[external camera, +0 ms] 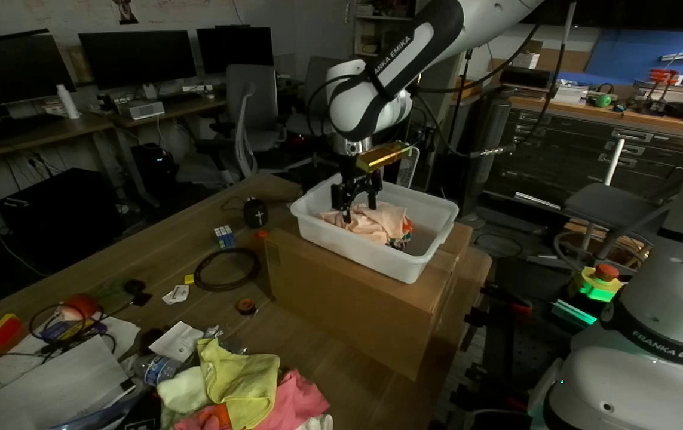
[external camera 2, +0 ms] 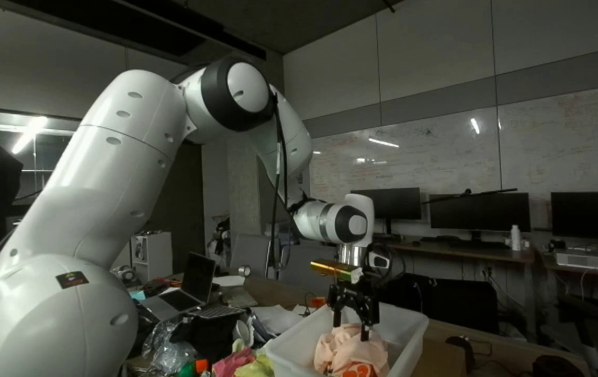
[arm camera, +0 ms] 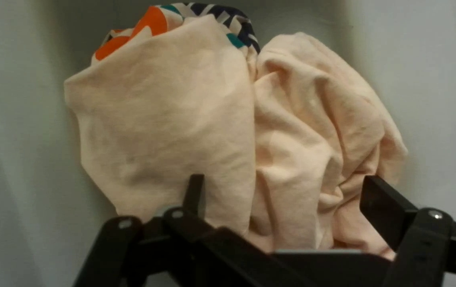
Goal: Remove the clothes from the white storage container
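The tool (external camera: pixel 360 212), jaws spread, hung at the peach clothes (external camera: pixel 380 223) bunched inside the white storage container (external camera: pixel 348 245), which sat on a cardboard box (external camera: pixel 347 304) on the table (external camera: pixel 322 353); I couldn't tell whether it touched them. Yellow-green and pink garments (external camera: pixel 245 382) lay heaped nearby.

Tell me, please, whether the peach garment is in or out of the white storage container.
In: both exterior views show the peach garment bunched between the walls of the white storage container.
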Controlling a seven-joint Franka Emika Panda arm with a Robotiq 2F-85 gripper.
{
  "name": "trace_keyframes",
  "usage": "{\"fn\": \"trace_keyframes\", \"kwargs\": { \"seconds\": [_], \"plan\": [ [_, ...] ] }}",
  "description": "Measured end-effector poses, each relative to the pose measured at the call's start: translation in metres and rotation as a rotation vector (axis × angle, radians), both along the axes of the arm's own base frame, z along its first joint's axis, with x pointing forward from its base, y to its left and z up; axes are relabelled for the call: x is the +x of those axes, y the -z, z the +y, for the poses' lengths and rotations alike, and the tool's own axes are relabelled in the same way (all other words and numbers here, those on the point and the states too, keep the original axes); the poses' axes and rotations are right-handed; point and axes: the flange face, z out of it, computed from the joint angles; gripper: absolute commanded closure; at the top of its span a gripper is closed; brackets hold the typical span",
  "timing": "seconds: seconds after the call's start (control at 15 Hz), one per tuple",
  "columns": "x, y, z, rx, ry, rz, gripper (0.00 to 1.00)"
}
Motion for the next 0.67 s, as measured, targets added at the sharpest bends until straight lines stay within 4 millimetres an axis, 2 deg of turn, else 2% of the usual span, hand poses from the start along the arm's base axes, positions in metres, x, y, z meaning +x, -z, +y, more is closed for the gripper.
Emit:
{"fn": "trace_keyframes", "kwargs": {
  "seconds": [0.2,0.67],
  "plan": [
    [0.005,0.015,-0.011,-0.008,0.014,-0.001,0.00],
    [0.012,0.028,-0.019,-0.022,0.018,-0.034,0.00]
  ]
}}
